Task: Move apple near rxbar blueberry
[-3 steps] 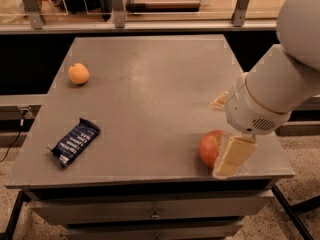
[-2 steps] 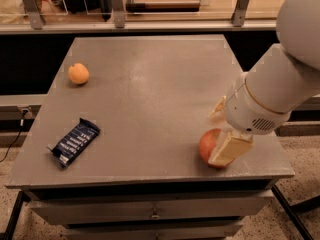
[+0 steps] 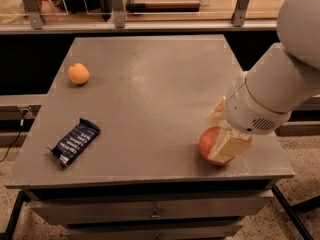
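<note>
The red-orange apple rests on the grey table near its front right corner. My gripper is lowered over the apple and closing. One cream finger covers the apple's front right side, and the other finger shows behind it. The rxbar blueberry, a navy wrapper with white lettering, lies flat near the front left edge, far from the apple.
A smaller plain orange fruit sits at the table's back left. My large white arm reaches in from the right. A railing with posts runs behind the table. Drawer fronts are below the front edge.
The gripper has shifted slightly lower and closer around the apple. The apple, the bar and the orange fruit have stayed where they were.
</note>
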`<state>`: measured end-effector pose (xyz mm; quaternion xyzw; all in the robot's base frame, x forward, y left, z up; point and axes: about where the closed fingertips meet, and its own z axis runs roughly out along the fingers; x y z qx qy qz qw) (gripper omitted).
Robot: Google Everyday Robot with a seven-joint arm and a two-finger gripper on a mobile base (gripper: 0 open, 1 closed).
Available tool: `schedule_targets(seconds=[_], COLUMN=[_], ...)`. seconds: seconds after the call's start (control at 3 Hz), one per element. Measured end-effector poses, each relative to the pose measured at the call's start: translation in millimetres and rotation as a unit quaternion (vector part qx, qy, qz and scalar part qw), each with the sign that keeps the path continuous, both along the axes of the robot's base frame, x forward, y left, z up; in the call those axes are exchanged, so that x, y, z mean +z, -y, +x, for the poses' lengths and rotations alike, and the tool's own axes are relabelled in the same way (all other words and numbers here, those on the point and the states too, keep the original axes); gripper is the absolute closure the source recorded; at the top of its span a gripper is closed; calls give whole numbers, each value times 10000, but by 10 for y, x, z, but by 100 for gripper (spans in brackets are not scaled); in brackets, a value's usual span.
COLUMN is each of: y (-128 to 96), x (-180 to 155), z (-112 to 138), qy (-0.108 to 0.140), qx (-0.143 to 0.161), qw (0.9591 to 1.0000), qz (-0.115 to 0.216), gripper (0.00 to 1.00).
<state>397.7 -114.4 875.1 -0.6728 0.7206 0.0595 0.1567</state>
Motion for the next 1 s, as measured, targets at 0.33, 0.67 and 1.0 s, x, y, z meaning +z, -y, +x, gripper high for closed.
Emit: schedule_targets(seconds=[0.33, 0.67, 1.0], y=[-5, -227, -620], x=[19, 78, 209], z=[12, 158, 360], qy=[-13, -26, 49], qx=[-14, 336, 855], qw=[9999, 9993, 9960], qz=[127, 176, 263], gripper=[100, 100, 100])
